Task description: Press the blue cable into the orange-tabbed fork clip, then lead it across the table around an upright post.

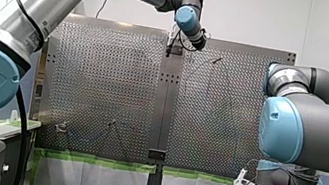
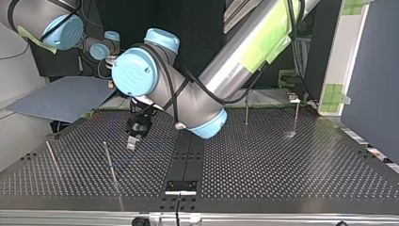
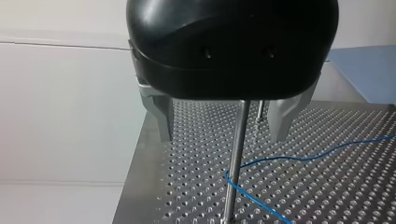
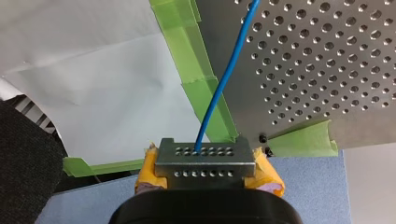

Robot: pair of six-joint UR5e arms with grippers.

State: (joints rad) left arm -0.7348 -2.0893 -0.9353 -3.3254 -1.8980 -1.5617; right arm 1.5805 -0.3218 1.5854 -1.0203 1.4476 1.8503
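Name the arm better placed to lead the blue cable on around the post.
Probably right: my right gripper is shut on the blue cable and can pull it. My left gripper hangs open over the post, holding nothing.

1. An upright post (image 3: 236, 154) stands on the bench (image 3: 336, 186) between the fingers of my left hand (image 3: 222, 130).
2. The cable (image 3: 299, 157) bends around the post, low under that hand.
3. The cable runs ahead from my right hand (image 4: 205, 161).

The thin blue cable (image 3: 299, 157) lies slack on the perforated desk (image 3: 336, 186) and bends round the foot of the slim metal upright post (image 3: 236, 154), touching it. Another stretch runs straight past the desk's edge, pinched in my right gripper's (image 4: 204, 156) jaws.
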